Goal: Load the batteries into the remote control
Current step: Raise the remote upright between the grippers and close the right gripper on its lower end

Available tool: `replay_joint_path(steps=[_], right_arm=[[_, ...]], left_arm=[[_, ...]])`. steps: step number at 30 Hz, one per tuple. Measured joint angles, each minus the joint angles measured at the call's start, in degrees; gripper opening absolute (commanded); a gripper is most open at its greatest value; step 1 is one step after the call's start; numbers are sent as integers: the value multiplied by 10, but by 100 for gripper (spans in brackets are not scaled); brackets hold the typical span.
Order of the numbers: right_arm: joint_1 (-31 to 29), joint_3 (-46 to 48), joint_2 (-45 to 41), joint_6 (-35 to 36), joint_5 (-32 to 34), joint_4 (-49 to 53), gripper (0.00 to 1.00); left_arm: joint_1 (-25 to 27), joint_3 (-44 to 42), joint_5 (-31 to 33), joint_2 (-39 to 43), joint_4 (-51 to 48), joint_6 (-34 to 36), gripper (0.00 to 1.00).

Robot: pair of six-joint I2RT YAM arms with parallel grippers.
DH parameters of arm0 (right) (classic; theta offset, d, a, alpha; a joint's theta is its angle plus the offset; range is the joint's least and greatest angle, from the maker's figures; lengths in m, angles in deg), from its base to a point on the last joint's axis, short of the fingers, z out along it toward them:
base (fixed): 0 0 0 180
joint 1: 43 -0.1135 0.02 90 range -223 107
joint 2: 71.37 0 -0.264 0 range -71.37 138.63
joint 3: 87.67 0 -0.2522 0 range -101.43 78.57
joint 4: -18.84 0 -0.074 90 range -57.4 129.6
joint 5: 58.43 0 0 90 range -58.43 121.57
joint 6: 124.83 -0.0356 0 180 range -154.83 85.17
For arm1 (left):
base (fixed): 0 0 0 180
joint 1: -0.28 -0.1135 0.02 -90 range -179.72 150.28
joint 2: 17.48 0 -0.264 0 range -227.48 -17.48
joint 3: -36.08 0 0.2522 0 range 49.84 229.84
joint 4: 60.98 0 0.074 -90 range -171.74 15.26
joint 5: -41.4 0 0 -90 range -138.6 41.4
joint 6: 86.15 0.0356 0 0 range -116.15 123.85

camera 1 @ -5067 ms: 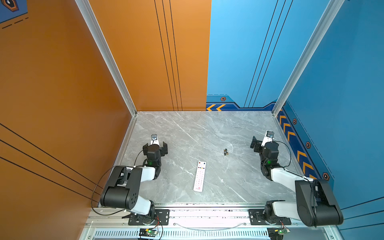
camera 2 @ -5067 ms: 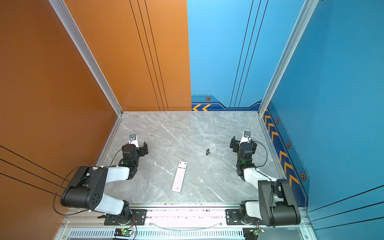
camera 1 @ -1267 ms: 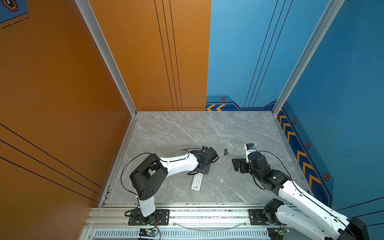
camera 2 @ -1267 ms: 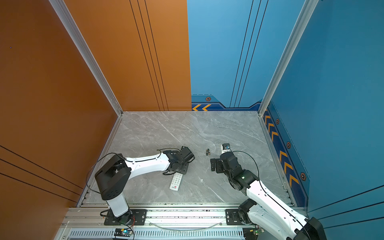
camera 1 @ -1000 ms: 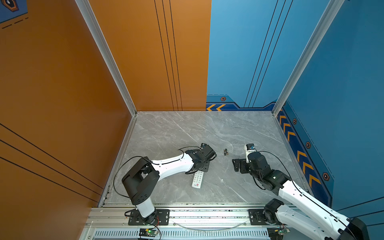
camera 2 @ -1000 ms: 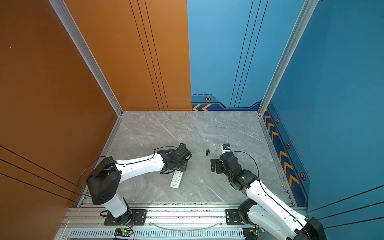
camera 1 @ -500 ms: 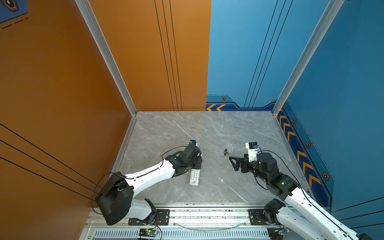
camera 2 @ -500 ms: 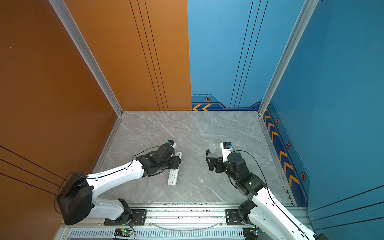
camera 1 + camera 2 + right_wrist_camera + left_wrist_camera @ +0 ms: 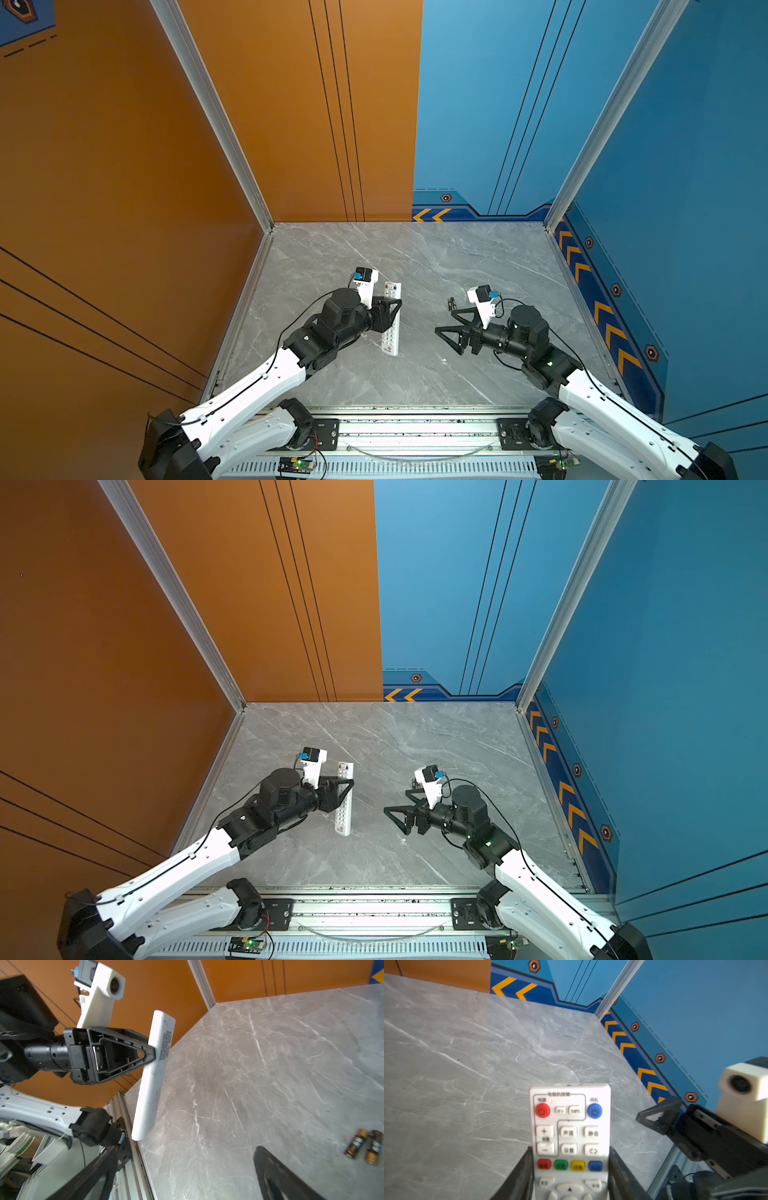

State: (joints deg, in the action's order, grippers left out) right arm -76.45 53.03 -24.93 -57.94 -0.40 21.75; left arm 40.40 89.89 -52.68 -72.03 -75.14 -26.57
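Two batteries (image 9: 355, 1144) lie on the table (image 9: 270, 1064); left fingers (image 9: 521, 1174) clamp the seemingly airborne remote control (image 9: 570, 1136); right fingers (image 9: 264, 1159) stand apart.

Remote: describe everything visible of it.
The remote is a long, slim white plastic bar. Its button face shows round red and blue power buttons at the far end, white keys, a red-green-yellow-blue row, and a red logo at the near end. The plain white back carries a dark printed label, and no open battery bay shows. The left end effector clamps its long edges toward the coloured-button end. It looks tilted and held clear of the table.
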Motion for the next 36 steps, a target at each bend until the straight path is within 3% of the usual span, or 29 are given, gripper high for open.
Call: replay_joint_path(steps=[16,25,36], right_arm=[[-105,-4,90,-20,-40,-152,100],[-133,-30,123,-23,-41,-174,100],[-143,-35,139,-23,-54,-189,93]], left_arm=[[-1,-14,-143,29,139,-14,0],[0,-14,-192,31,170,-16,0],[1,-14,-243,30,200,-19,0]])
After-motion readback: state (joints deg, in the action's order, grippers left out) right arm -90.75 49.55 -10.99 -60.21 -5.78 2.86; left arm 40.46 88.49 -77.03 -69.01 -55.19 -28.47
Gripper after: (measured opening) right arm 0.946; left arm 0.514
